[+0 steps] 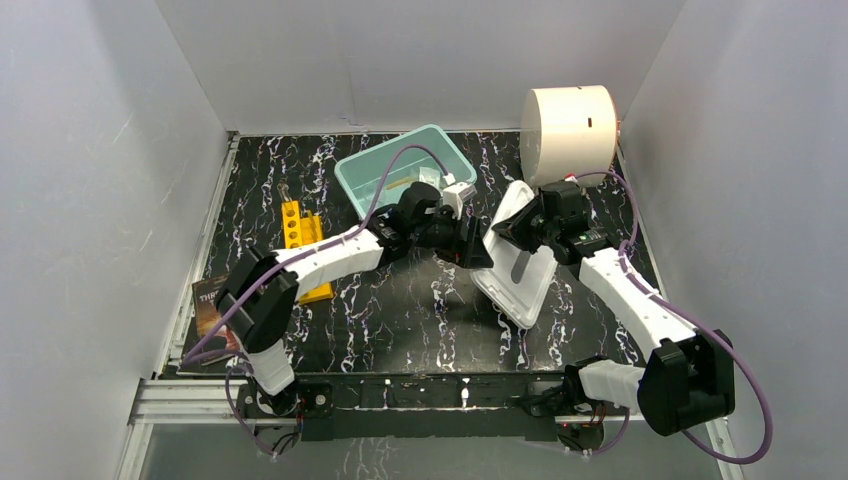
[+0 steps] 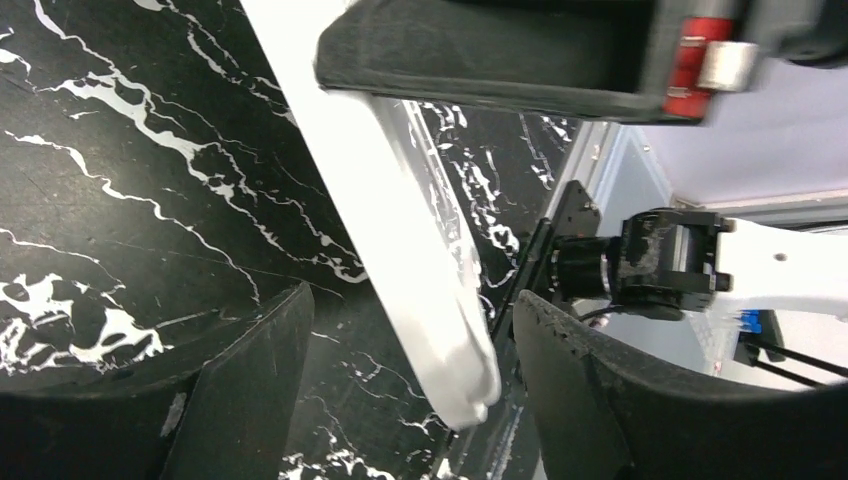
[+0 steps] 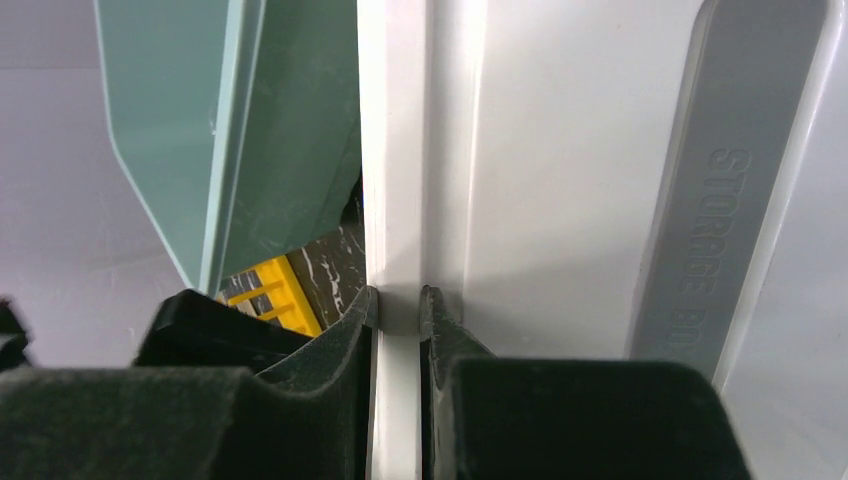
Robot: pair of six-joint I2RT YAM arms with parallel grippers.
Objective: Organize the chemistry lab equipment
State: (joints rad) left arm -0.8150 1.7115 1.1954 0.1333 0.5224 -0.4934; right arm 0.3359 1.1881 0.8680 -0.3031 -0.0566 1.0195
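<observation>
Black marbled table (image 1: 400, 310), seen from above: the right gripper (image 1: 508, 230) pinches a white lid (image 1: 522, 285), held tilted at centre. The left gripper (image 1: 468, 247) sits at the lid's left side, jaws spread. Behind them a teal bin (image 1: 352, 182) holds small loose items (image 1: 412, 182), too small to name. A yellow rack (image 1: 298, 228) and a book (image 1: 207, 305), its lettering unreadable, lie to the left.

Left wrist view: the fingers stand apart with the lid's rim between them, neither touching it.

Right wrist view: the fingertips are clamped on the lid's rim. A grey strip (image 3: 720, 200) reads "STORAGE BO", the rest cut off.
</observation>
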